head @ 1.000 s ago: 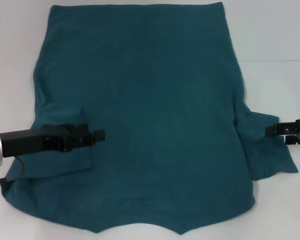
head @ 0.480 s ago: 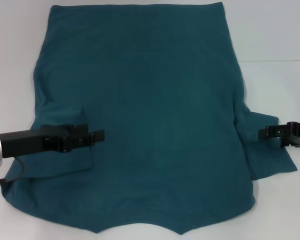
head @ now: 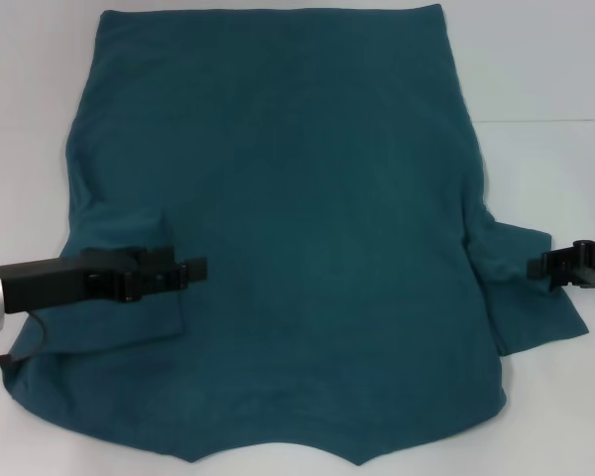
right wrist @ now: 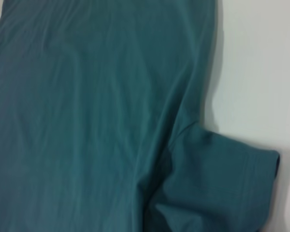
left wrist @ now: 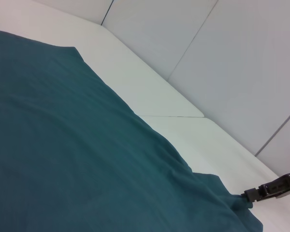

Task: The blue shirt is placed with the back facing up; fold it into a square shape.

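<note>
Lying back-up on the white table [head: 545,79], blue shirt [head: 307,218], long axis near-to-far; left sleeve folded inward beneath left gripper [head: 183,270], right sleeve spread outward, touching right gripper [head: 550,265], nearer arm; grip on both: cannot tell.
</note>
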You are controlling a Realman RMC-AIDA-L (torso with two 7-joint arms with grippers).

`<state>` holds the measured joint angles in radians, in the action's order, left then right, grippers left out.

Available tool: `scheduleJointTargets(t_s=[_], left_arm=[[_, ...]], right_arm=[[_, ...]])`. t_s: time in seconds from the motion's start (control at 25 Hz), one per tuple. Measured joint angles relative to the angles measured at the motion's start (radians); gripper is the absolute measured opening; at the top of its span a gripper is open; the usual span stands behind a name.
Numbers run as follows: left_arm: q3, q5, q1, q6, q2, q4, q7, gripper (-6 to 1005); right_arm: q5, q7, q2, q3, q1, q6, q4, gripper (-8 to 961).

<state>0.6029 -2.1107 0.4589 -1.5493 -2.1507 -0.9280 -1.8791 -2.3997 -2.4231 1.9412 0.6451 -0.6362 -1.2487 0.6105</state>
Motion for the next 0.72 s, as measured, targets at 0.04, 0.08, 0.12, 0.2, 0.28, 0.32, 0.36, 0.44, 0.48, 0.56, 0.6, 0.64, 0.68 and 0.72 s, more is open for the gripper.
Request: scheduleJointTargets(t_s=[0.04,0.08,0.12,0.2,0.28,0.32,0.36,0.44,0.48,0.56,0.6,0.64,0.68,0.72], left_arm=[[0.000,0.000,0.001,0.000,0.000,0.000,0.000,722],[0.000,0.000,0.001,0.000,0.000,0.000,0.000,722],[0.000,0.000,0.002,0.000,0.000,0.000,0.000,721],[0.000,0.000,0.002,0.000,0.000,0.000,0.000,721],[0.000,0.000,0.002,0.000,0.000,0.000,0.000,721],[0.000,0.000,0.001,0.000,-0.001,0.000,0.000,721],[0.000,0.000,0.000,0.000,-0.001,0.000,0.000,721],[0.000,0.000,-0.002,0.000,-0.001,0.000,0.000,720],[0.000,0.000,-0.003,0.000,-0.001,0.000,0.000,720],[0.000,0.000,-0.005,0.000,-0.002,0.000,0.000,720],[0.000,0.000,-0.005,0.000,-0.002,0.000,0.000,720],[0.000,0.000,-0.006,0.000,-0.002,0.000,0.000,720],[0.000,0.000,-0.007,0.000,-0.002,0.000,0.000,721],[0.000,0.000,-0.007,0.000,-0.002,0.000,0.000,721]], right_arm=[[0.000,0.000,-0.001,0.001,0.001,-0.001,0.000,605],[0.000,-0.001,-0.001,0.002,0.002,-0.001,0.000,525],[0.000,-0.002,-0.001,0.003,0.002,-0.001,0.000,482],[0.000,-0.004,-0.002,0.003,0.003,-0.001,0.000,396],[0.000,-0.005,-0.002,0.002,0.004,-0.001,0.000,311],[-0.001,-0.005,-0.002,0.001,0.004,0.000,0.000,268],[-0.001,-0.005,-0.002,-0.001,0.004,0.000,0.000,222],[-0.001,-0.005,-0.002,-0.003,0.004,0.004,-0.001,129],[-0.001,-0.005,-0.002,-0.003,0.004,0.005,-0.001,83],[-0.001,-0.005,-0.001,-0.004,0.004,0.010,-0.001,36],[-0.001,-0.005,-0.001,-0.004,0.004,0.010,-0.002,36],[-0.001,-0.005,-0.001,-0.005,0.004,0.010,-0.002,35],[-0.001,-0.005,-0.001,-0.006,0.004,0.010,-0.002,35],[0.000,-0.005,-0.002,-0.007,0.005,0.010,-0.002,34]])
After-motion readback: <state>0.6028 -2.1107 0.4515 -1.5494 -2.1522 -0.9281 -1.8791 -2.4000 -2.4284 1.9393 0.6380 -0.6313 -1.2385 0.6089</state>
